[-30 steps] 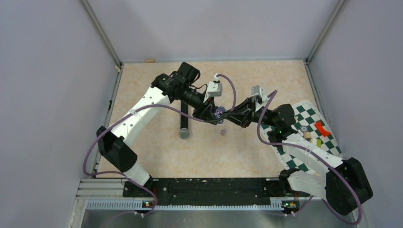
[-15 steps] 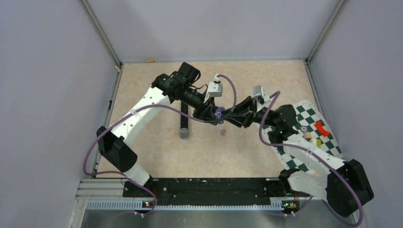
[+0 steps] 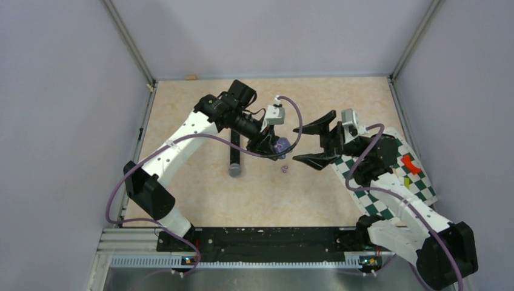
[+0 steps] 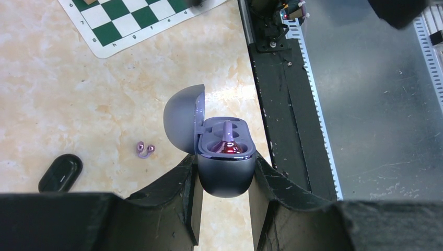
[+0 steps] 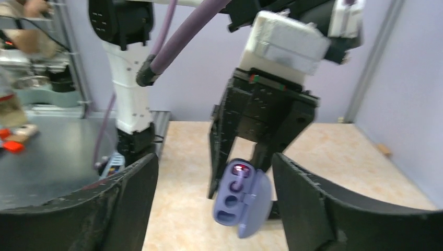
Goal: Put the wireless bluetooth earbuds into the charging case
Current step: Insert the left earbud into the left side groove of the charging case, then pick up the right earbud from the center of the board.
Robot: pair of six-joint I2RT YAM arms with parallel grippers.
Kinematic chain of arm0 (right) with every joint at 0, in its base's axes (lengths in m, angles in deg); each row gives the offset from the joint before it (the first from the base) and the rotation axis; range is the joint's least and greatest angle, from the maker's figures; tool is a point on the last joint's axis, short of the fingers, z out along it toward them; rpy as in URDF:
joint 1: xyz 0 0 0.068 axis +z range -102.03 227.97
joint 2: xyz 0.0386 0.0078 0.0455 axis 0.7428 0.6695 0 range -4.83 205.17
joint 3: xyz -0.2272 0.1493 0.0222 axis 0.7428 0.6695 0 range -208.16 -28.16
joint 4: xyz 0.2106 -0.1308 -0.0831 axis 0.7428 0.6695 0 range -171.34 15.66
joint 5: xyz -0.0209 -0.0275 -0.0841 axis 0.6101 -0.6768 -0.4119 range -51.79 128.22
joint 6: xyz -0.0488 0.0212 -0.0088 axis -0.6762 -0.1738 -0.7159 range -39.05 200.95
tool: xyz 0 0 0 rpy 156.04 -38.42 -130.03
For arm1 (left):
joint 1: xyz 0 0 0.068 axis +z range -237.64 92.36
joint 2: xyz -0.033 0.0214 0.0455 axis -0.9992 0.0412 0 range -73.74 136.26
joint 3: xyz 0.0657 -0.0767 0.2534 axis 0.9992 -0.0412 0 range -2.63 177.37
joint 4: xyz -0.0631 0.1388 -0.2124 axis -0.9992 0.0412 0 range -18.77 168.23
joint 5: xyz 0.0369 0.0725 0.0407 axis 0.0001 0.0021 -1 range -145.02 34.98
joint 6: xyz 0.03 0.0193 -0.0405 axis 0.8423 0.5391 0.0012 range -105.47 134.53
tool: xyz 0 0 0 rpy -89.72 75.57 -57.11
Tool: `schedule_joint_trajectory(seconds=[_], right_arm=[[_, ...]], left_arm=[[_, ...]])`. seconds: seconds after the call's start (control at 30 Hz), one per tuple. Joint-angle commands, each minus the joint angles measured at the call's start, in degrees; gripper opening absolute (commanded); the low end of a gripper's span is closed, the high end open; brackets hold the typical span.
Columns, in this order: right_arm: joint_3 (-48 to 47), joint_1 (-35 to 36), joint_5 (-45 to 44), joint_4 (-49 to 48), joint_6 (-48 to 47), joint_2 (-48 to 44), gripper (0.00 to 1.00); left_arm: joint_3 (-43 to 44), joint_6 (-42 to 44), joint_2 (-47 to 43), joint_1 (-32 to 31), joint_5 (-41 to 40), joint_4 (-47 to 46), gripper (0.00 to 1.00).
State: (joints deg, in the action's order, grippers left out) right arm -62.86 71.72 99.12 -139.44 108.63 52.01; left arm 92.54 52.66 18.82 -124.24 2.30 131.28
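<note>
My left gripper (image 3: 270, 144) (image 4: 225, 166) is shut on the lavender charging case (image 4: 225, 172) (image 3: 280, 145) (image 5: 240, 201) and holds it above the table with its lid swung open. One purple earbud (image 4: 228, 143) sits in a slot of the case; the slot beside it shows empty. Another purple earbud (image 3: 284, 168) (image 4: 145, 150) lies on the table below the case. My right gripper (image 3: 301, 144) (image 5: 214, 159) stands wide open just right of the case, facing it, with nothing between its fingers (image 5: 305, 201).
A black microphone (image 3: 235, 154) with a grey head lies left of the case. A green-and-white chequered mat (image 3: 418, 182) (image 4: 130, 21) with a few small pieces on it, one of them red (image 3: 410, 163), covers the right side under my right arm. Walls enclose the table.
My right gripper was shut at the case a second ago; it has opened wide and drawn back to the right. The left gripper and case have stayed put.
</note>
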Motion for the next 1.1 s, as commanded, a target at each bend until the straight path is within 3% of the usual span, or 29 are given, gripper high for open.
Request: schedule_joint_trajectory(seconds=[0.0,0.1,0.33,0.5,0.63,0.83,1.07], right_arm=[[-3.2,-5.8,0.0,-0.3,-1.1,-2.5,0.82],[-5.0,-9.6,-2.8,5.6,-4.4,-2.1,0.83],[-7.9,-11.1,-15.8,31.8,-23.2,2.5,0.82],[-8.8,-9.9,-15.5,48.2,-35.7,10.7,0.76],[-7.5,-5.9,-16.1,52.0,-41.5,16.7,0.66],[-9.5,2.6,-19.8,56.7,-48.7,24.4,0.65],[-12.8,6.2,-29.4,56.0,-45.8,32.6,0.65]], left_arm=[[1.5,0.9,-2.2,-0.3,0.7,-0.5,0.0],[0.4,0.7,-3.8,-0.2,0.5,-1.3,0.0],[-3.1,-0.2,-8.3,-0.1,0.8,-4.1,0.0],[-3.7,-0.4,-9.1,-0.1,1.4,-4.8,0.0],[-2.7,-0.5,-8.4,-0.1,2.0,-4.3,0.0],[-2.8,-0.4,-8.7,-0.1,1.9,-4.1,0.0],[-2.8,-0.4,-9.0,0.2,2.3,-4.1,0.0]])
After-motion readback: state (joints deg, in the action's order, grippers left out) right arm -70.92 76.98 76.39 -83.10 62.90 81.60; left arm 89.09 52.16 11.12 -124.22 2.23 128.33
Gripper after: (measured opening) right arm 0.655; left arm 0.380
